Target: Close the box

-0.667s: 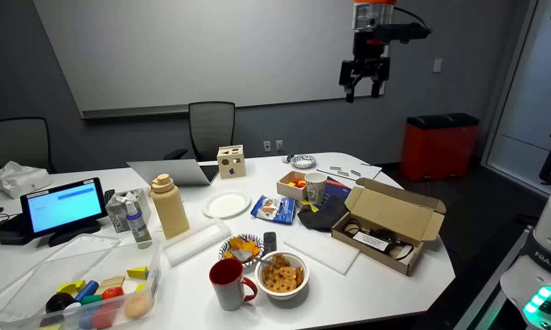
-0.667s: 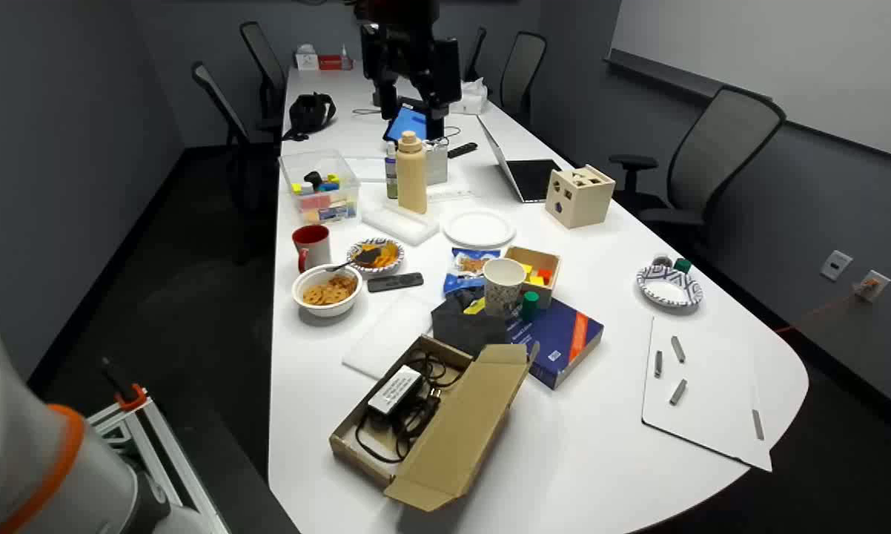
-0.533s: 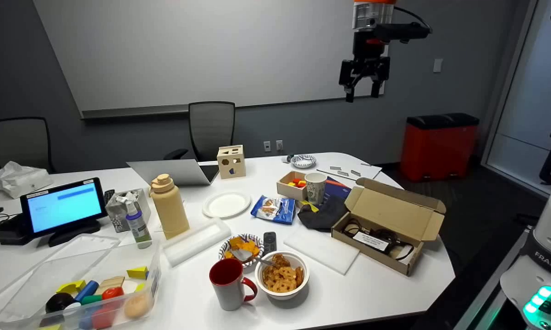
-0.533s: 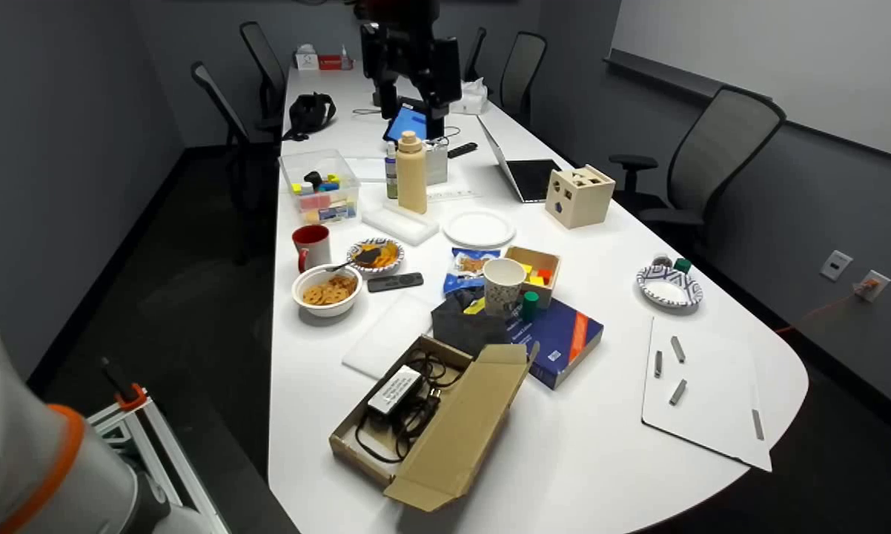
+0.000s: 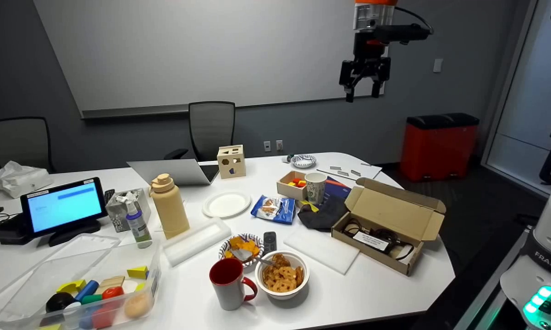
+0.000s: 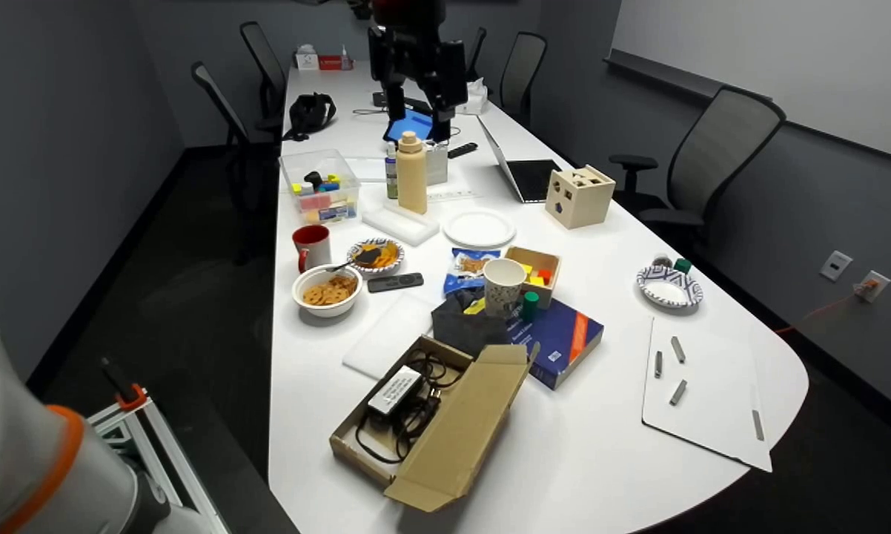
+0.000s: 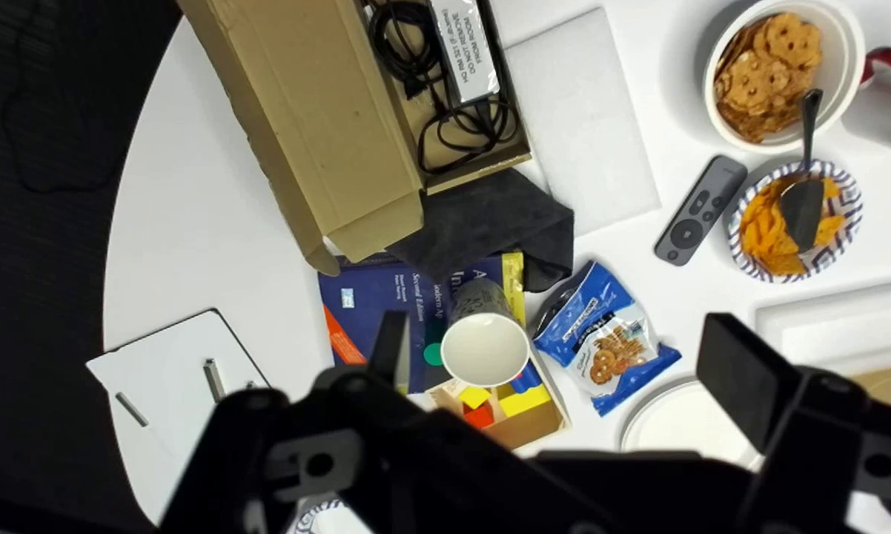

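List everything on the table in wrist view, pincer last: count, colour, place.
box: 1, brown, top, open
adapter: 1, white-topped, in box
cables: count unclear, black, in box
slab: 1, white, top
cloth: 1, black, centre
book: 1, blue, centre
cup: 1, white, centre
crate: 1, tan, by cup
blocks: 4+, mixed, centre
strip: 1, yellow, by cup
bag: 1, blue, centre
remote: 1, grey, right
bowls: 3, white or patterned, right, bottom
crackers: several, brown, top right
chips: several, orange, right
spoon: 1, black, over chips
mug: 1, grey-red, right
tray: 1, white, right
bottle: 1, tan, right
plate: 1, white, lower right
board: 1, white, left
bars: 2+, grey, on board
pincer: 1, black, open, bottom
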